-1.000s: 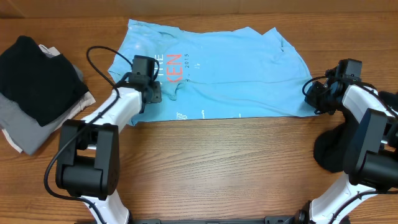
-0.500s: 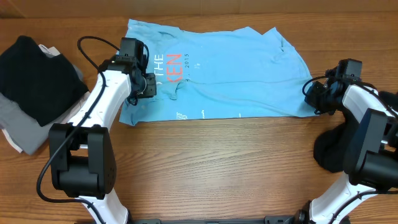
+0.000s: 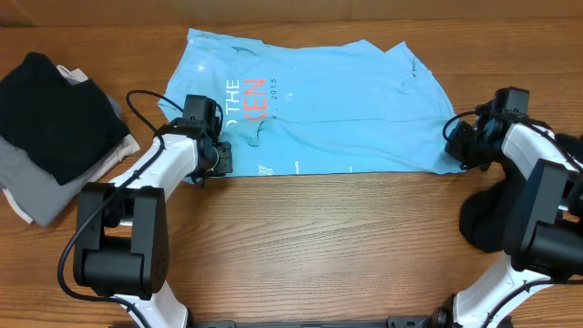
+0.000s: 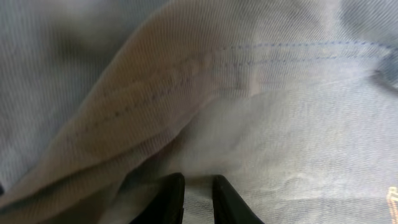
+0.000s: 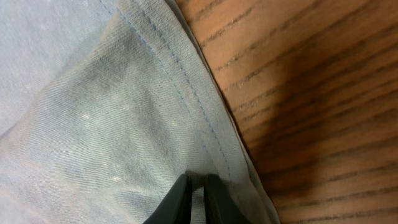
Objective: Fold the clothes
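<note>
A light blue T-shirt with red lettering lies spread across the far part of the wooden table. My left gripper is at the shirt's near-left corner. In the left wrist view its fingers are slightly open over the blue fabric beside a stitched hem. My right gripper is at the shirt's near-right corner. In the right wrist view its fingers are shut on the fabric just inside the hem, next to bare wood.
A pile of black and grey clothes sits at the left edge of the table. A dark garment lies at the right, beside the right arm. A cardboard-coloured wall runs along the table's far edge.
My left gripper swung up over the shirt's left side, then came back down to its near-left corner. The right gripper and the shirt have hardly moved.
</note>
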Motion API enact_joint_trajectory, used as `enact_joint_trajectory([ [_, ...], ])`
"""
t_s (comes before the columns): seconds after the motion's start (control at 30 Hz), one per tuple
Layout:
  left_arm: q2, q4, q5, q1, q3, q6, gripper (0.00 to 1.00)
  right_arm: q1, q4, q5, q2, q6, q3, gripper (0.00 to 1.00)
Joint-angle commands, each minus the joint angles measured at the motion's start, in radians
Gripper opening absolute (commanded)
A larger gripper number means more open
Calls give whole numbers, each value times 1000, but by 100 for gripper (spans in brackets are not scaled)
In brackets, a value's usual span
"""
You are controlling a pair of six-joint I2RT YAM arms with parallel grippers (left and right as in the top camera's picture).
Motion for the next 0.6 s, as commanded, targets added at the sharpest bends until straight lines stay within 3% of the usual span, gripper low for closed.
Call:
enact_joint_trajectory([
  [0.0, 20, -55, -161, 16, -41, -21, 20, 6, -40, 19, 45, -4, -22, 12],
  [0.33, 17, -149, -177, 87, -36, -93, 16, 6, -76, 75, 45, -3, -23, 11],
  [0.57, 17, -341, -111, 87, -36, -138, 14, 0, -311, 99, 44, 84, -22, 7],
])
